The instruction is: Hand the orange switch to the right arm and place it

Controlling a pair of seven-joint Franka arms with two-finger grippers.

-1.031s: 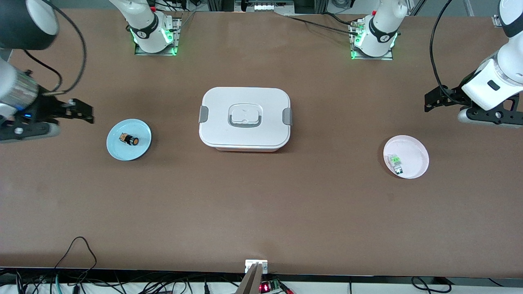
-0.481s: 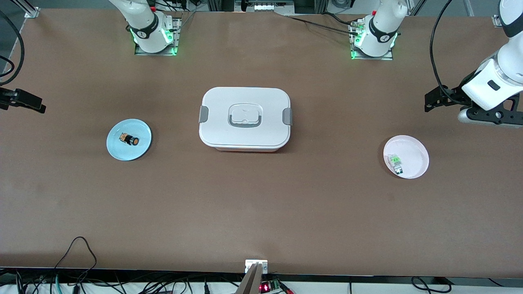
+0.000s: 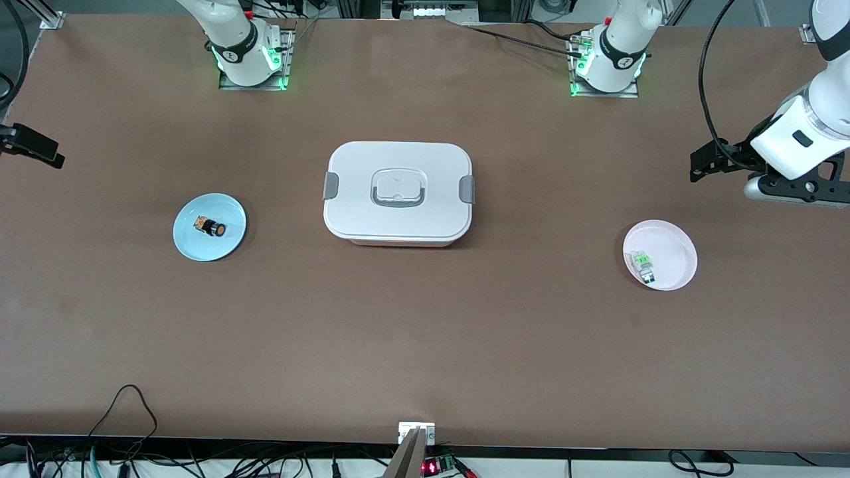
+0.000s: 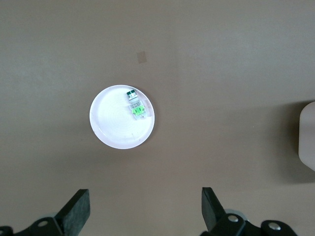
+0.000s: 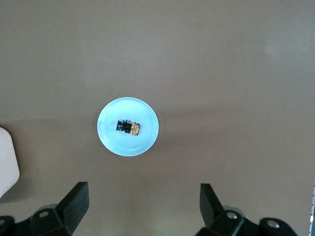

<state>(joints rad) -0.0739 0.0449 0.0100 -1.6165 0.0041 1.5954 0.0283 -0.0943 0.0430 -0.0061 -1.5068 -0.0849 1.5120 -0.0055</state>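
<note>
The brown table (image 3: 425, 332) lies mostly bare, with wide open room along its camera-side edge and between the three things on it. A white lidded box (image 3: 398, 192) sits mid-table, latched at both ends, its contents hidden. Toward the right arm's end a blue plate (image 3: 189, 245) holds the orange switch (image 3: 211, 227), lying on its side near the plate's middle. Toward the left arm's end a pink plate (image 3: 677, 245) holds a clear-and-green part (image 3: 643, 262) close to its rim. The right gripper (image 5: 142, 204) hangs high over the table near the blue plate, fingers spread wide and empty; in the front view only a black tip shows at the frame's edge, the rest cut off. The left gripper (image 4: 145, 206) hangs over the table near the pink plate, fingers likewise spread and holding nothing; its arm runs out of the front view. Each wrist view catches just a corner of the box.
</note>
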